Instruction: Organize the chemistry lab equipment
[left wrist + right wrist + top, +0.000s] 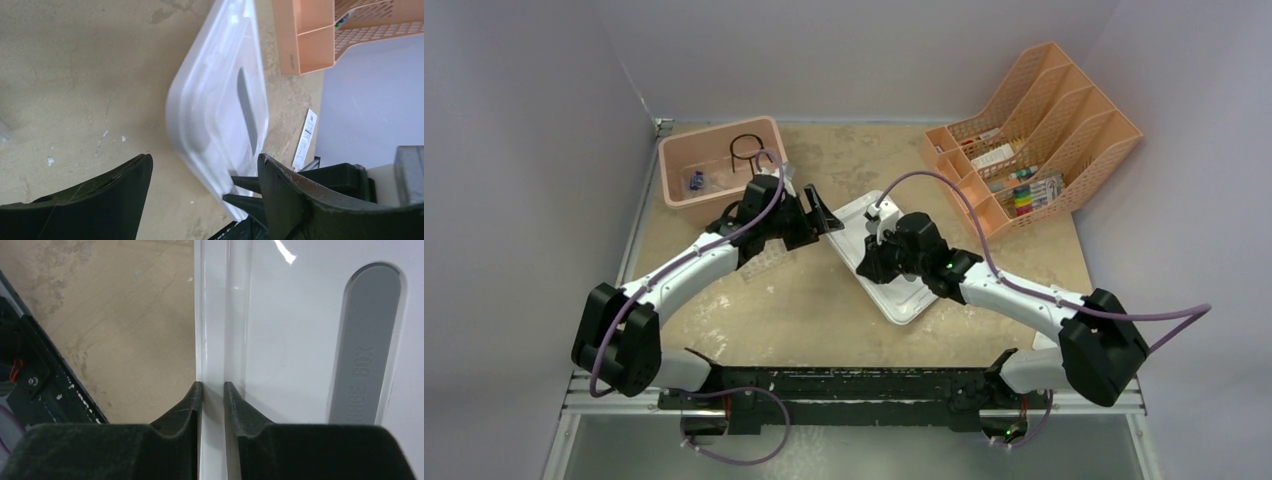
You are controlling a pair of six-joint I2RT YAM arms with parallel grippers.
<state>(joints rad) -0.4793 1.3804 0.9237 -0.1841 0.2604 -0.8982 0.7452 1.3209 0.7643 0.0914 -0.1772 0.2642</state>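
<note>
A white plastic box lid [902, 300] is held up above mid-table. My right gripper [871, 262] is shut on its rim; in the right wrist view the fingertips [213, 386] pinch the lid's edge [290, 340], next to its grey inset handle [365, 340]. My left gripper [824, 215] is open and empty at the lid's far left corner; in the left wrist view its jaws [205, 159] stand wide apart with the lid [215, 100] ahead. A black wire ring stand [746, 150] and a blue-capped vial [696, 181] sit in the pink bin [674, 190]. A clear tube rack [762, 260] lies under my left arm.
An orange mesh file organizer [1034, 140] with pens and small items stands at the back right, also in the left wrist view [310, 35]. A white printed paper slip [306, 137] lies on the table near the right wall. Walls close in the left, back and right.
</note>
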